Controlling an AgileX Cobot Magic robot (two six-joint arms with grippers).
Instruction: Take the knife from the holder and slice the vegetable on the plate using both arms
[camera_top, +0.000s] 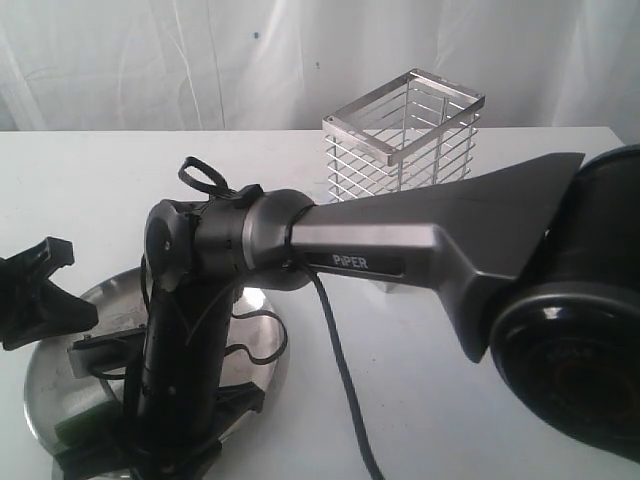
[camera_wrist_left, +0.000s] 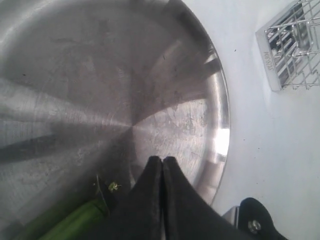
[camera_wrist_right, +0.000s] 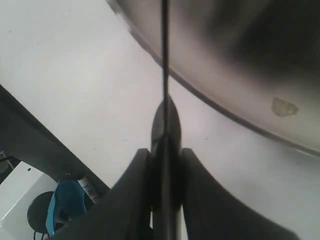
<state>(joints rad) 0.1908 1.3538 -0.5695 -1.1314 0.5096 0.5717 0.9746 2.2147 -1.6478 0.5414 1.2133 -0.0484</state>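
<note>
The steel plate (camera_top: 258, 345) lies at the front left of the table. On it, a green vegetable (camera_top: 84, 421) rests near the front rim. My right gripper (camera_wrist_right: 165, 150) is shut on the black knife (camera_wrist_right: 164, 117), whose thin blade points edge-on over the plate's rim (camera_wrist_right: 210, 102). In the exterior view that arm reaches across and down onto the plate, and its fingers are hidden low. My left gripper (camera_wrist_left: 162, 159) is shut with nothing between its fingertips. It hangs over the plate (camera_wrist_left: 150, 75) with the vegetable (camera_wrist_left: 75, 220) just beside it. The wire holder (camera_top: 405, 140) stands at the back.
The grey PiPER link (camera_top: 420, 235) and a large black joint (camera_top: 575, 340) fill the right of the exterior view. A black cable (camera_top: 340, 370) trails over the table. A small pale green scrap (camera_wrist_right: 284, 106) lies on the plate. The holder (camera_wrist_left: 292, 45) stands beyond the plate's rim.
</note>
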